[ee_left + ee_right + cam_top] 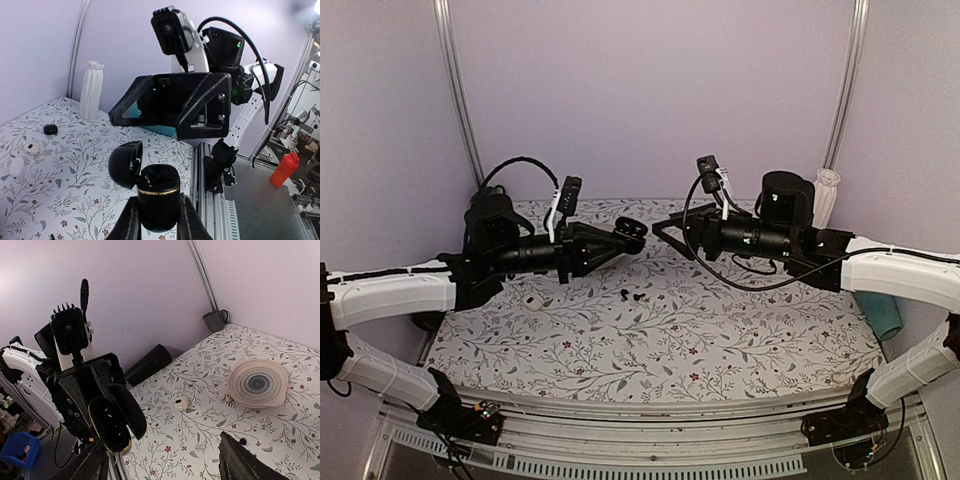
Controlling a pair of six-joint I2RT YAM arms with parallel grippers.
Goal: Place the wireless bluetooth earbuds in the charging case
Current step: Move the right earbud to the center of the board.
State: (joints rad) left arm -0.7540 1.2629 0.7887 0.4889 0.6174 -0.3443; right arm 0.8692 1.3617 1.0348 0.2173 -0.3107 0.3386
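Observation:
My left gripper [159, 216] is shut on the black charging case [159, 197] and holds it upright above the table. Its hinged lid [125, 163] hangs open to the left, and the wells show dark. In the top view the charging case [631, 233] hangs at mid-table height, facing my right gripper [662, 228], which is open and holds nothing, a short gap away. Two tiny black earbuds [625, 294] [639, 297] lie side by side on the floral tablecloth below the grippers. The right wrist view shows the open case [107, 422] and one earbud [242, 441] beside the right finger.
A white ribbed vase [91, 89] stands at the back right. A small black lump [50, 129] and white oval cases [32, 148] lie on the cloth. A round ribbed plate [257, 382], a dark mug [215, 320] and a black cylinder [148, 364] sit on the left side.

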